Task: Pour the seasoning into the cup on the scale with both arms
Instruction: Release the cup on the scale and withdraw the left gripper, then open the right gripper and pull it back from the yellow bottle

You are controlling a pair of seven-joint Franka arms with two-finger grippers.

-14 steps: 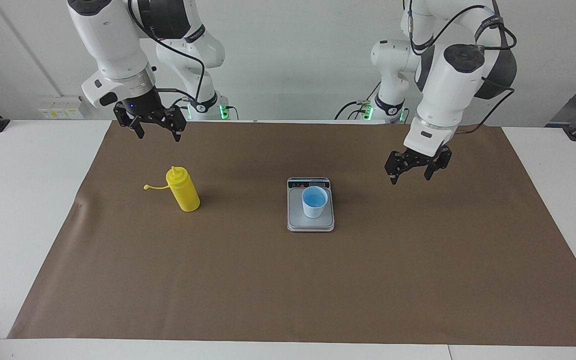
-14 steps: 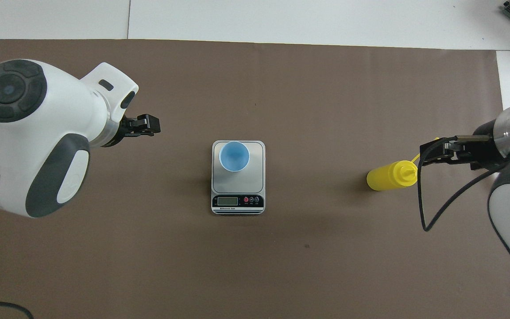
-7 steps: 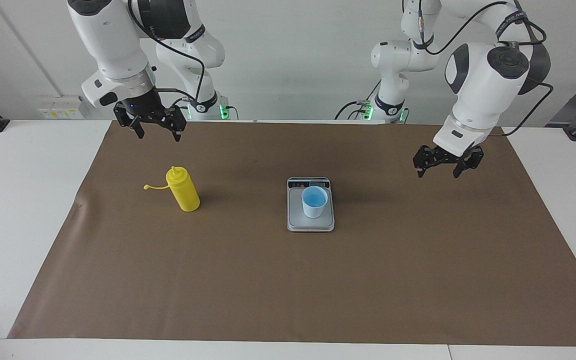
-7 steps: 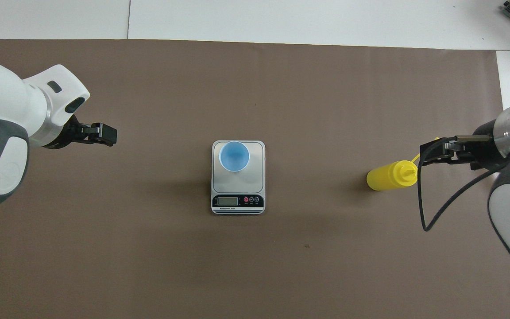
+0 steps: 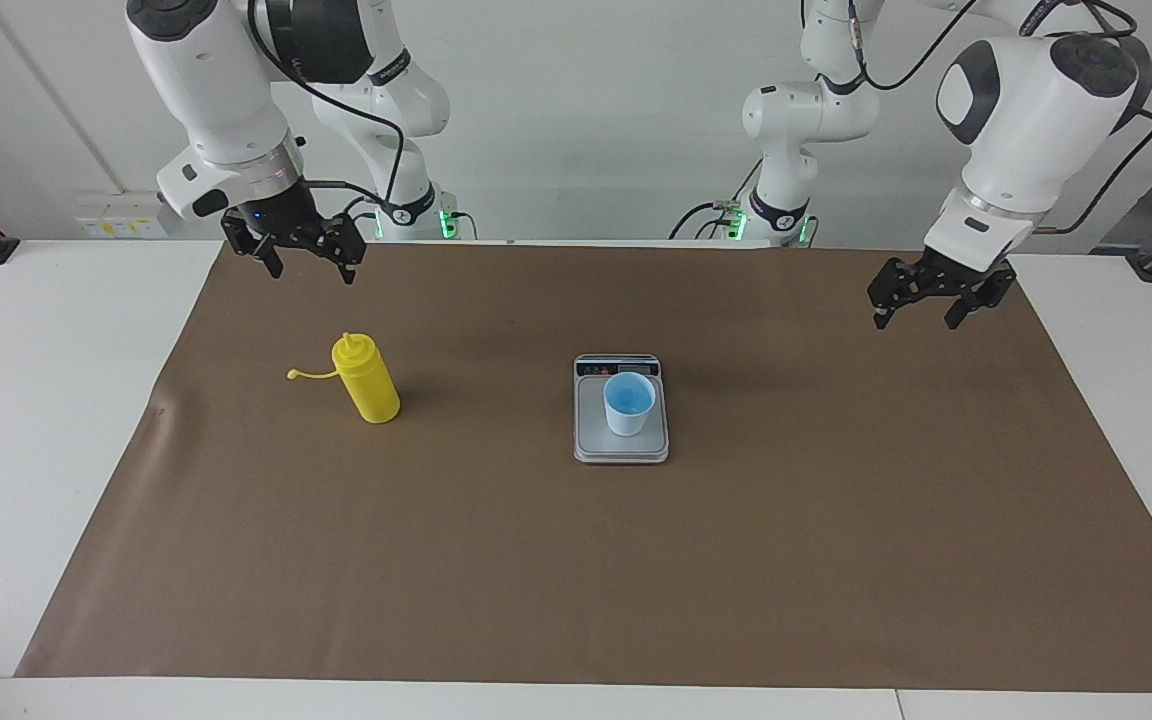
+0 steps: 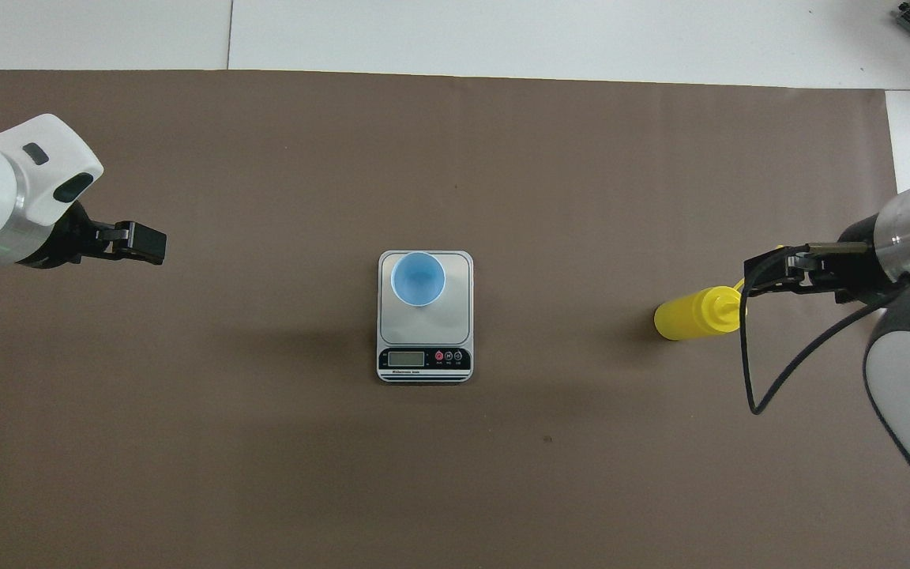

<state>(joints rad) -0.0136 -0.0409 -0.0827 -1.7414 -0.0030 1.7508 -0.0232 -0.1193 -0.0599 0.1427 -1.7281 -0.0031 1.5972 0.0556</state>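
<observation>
- Seasoning (image 5: 366, 381) (a yellow squeeze bottle with a cone nozzle) is standing upright on the brown mat (image 5: 576, 560) toward the right arm's end of the worktop (image 5: 26, 430), well apart from the scale, with its thin cap strap trailing out to the side, away from the scale.
- Worktop is lying white under the brown mat, which is covering most of it.
- Right arm (image 5: 216, 90) is reaching in from its base, and the right gripper (image 5: 304, 262) is hanging in the air over the mat's right part, close to the bottle but clear of it; its fingers (image 5: 274, 262) are standing apart and are holding nothing.
- Left arm (image 5: 1026, 110) is holding the left gripper (image 5: 918, 310) up over the mat near its own end of the worktop, well apart from the scale; its fingers (image 5: 880, 314) are also standing apart with nothing between them.
- Scale (image 6: 455, 324) is lying flat near the middle of the mat (its dark display strip is facing the robots).
- Cup (image 5: 628, 402) is standing upright on the scale's silver plate, light blue outside and a brighter blue inside, toward the end farther from the robots.
</observation>
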